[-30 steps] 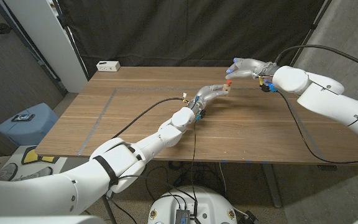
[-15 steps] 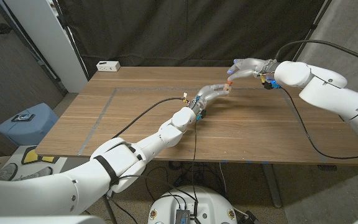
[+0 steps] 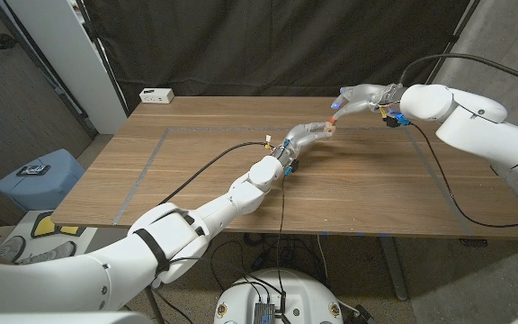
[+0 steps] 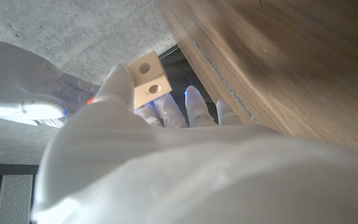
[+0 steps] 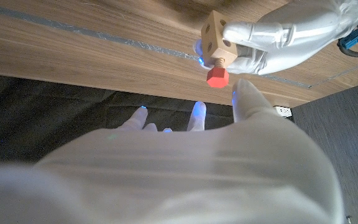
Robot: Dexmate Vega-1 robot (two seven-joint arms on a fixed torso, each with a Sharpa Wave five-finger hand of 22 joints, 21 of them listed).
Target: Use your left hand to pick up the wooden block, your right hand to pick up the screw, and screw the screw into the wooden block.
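Left hand (image 3: 308, 133) holds the wooden block (image 3: 329, 130) up above the table (image 3: 196, 180), over its far half, the fingers closed around the block's side. In the left wrist view the wooden block (image 4: 146, 79) shows two round holes, one in each of two adjoining pale faces, with fingertips (image 4: 194, 99) spread past it. In the right wrist view the left hand (image 5: 272, 37) grips the wooden block (image 5: 215, 36), and the screw (image 5: 217, 76), with its red head, sits with its shank entered into one face of the block, the head standing clear of the wood. Right hand (image 3: 360, 96) hovers just beside the block on its far right side; its fingers (image 5: 247, 99) are spread apart and hold nothing, one fingertip near the screw head but not touching it as far as the right wrist view shows. From the head view the red head (image 3: 332, 117) shows just between the two hands. A small white box (image 3: 156, 94) lies at the table's far left corner, well apart from the block.
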